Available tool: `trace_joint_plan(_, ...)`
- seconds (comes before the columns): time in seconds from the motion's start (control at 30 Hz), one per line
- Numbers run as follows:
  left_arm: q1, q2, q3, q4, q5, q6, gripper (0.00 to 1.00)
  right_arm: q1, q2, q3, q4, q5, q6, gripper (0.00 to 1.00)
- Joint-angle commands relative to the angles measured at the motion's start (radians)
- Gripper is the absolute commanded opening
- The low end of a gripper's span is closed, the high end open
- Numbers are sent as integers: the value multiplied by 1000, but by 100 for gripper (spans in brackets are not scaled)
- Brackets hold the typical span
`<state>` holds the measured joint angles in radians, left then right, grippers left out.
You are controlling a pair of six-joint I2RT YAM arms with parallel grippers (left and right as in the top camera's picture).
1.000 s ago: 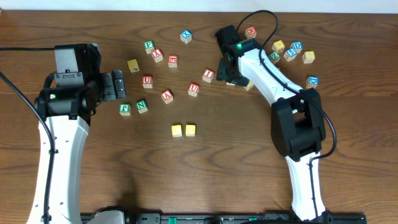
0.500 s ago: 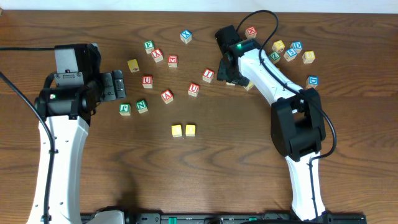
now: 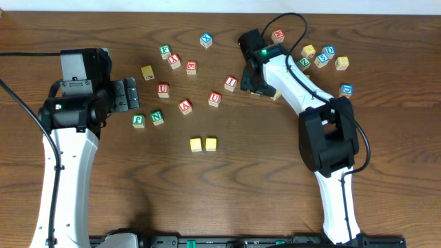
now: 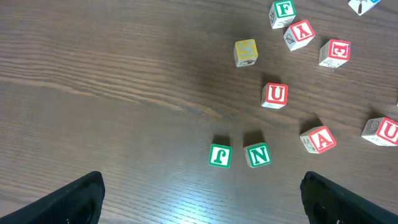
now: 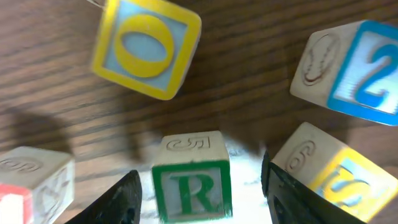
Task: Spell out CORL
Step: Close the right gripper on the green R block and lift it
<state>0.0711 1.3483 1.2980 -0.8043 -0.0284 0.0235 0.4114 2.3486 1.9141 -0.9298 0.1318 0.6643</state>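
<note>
**Claws.**
- Right claw (image 5: 200,190): the jaws are apart and straddle the green R cube (image 5: 190,180) at the far centre of the desk (image 3: 241,193). A gap is seen on each side of the cube, so no grip is made yet.
- Left claw (image 3: 129,94): the jaws are spread wide with nothing between them, and it is parked at the left of the desk.

**Task cubes.** The pair of yellow cubes (image 3: 211,144) is set side by side, close together, at the near centre. Their letters cannot be read from overhead. The blue L cube cannot be picked out with certainty.

**Risks noted:**
- The R cube sits closer to the left finger (image 5: 118,199) than to the right finger (image 5: 283,193). On closing it is likely to be shoved sideways or twisted before it is pinched, which would give a skewed hold.
- A yellow-and-blue cube (image 5: 329,177) lies just beside the right finger. With any sideways drift it could be nudged or wedged in.
- The spot is crowded. A yellow O cube (image 5: 146,46), a blue 2 cube (image 5: 357,68) and a red-lettered cube (image 5: 28,183) lie near and could be dragged along on the lift.
- Only the fingertips appear level with the R cube. A shallow bite could let it drop during the carry.
- The R is to be set just right of the yellow pair. A low approach could knock that pair out of line, and a twisted R would read wrongly.
</note>
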Motion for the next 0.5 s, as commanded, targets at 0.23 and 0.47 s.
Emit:
trace_joint_plan(0.23,3,6,4,0,6,6,99,-4,25,-1,29,24,-31,58)
trace_joint_plan(0.47,3,6,4,0,6,6,99,-4,25,-1,56,27,-53,58)
